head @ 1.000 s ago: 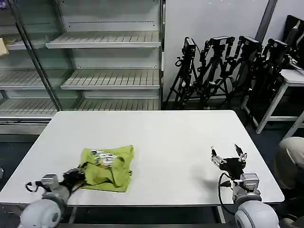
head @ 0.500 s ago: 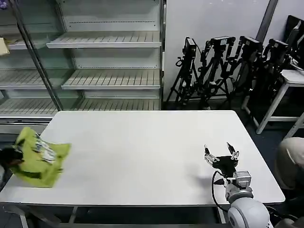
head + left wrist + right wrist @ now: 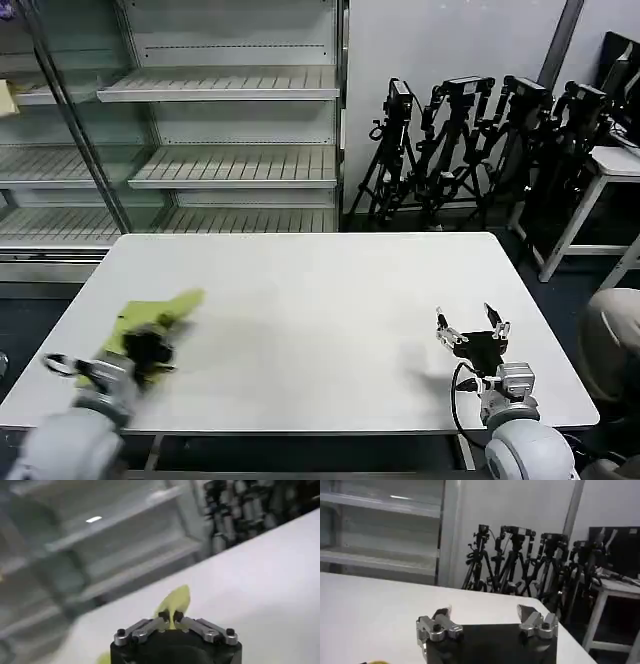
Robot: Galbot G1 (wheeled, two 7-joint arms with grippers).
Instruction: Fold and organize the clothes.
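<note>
At lower left, the left end effector (image 3: 150,347) pinches the soft lime-green shirt (image 3: 140,320) near the white desk's (image 3: 330,320) edge, where a slip could drop it; the right end effector (image 3: 472,330) hovers spread.

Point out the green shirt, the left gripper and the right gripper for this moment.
green shirt (image 3: 150,313): head view, flat part near the table's left edge.
left gripper (image 3: 171,616): left wrist view, fingertips pinched on the shirt.
right gripper (image 3: 472,327): head view, gap between spread fingers.

Both arms have rounded silver-grey shells. Each black gripper (image 3: 472,327) carries silver metal fingers (image 3: 436,626) with dark screws; black cables loop beside the wrists.
</note>
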